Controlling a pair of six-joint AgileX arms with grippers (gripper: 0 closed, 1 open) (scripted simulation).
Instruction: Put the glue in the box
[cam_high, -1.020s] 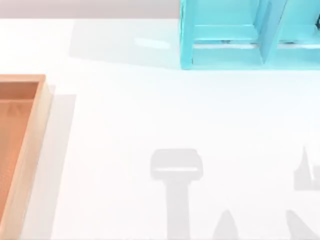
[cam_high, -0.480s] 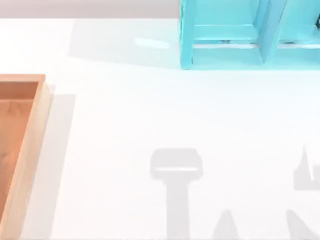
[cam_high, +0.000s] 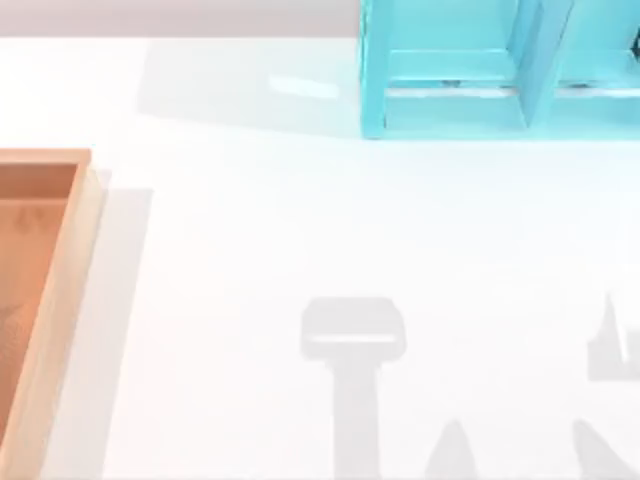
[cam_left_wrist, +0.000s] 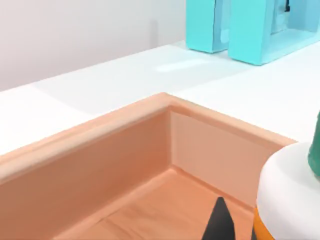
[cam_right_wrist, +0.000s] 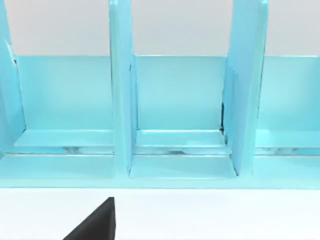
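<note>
Three views compared: top, left wrist, right wrist.
Change over the last second: almost none. In the top view the box (cam_high: 62, 300), the cyan shelf unit (cam_high: 450, 105) and the grey shadows (cam_high: 352, 335) on the tabletop (cam_high: 300, 220) all match the earlier pictures.
Meaning for the task: we judge that the carry has settled into a slow final approach or a pause over the box. The glue is not yet set down.
Glue position: the left wrist view shows the glue (cam_left_wrist: 290, 195) very close to the camera, with its white band and a sliver of green cap in sight. It sits over the reddish-brown floor near an inner corner of the box (cam_left_wrist: 125, 130).
Left hand: a dark tip of the left hand (cam_left_wrist: 218, 225) shows just beside the bottle. We cannot tell whether the hand pinches the glue or has let go.
Right hand: a dark wedge of the right hand (cam_right_wrist: 95, 222) faces the shelf unit (cam_right_wrist: 180, 100) and is parked. Its state cannot be told.
View difference: the wrist view gives the glue and the box corner. The top view gives the box at the tabletop's left edge, well apart from the shelf unit.
Next step: we judge that it is to lower the glue and release it inside the walls.
</note>
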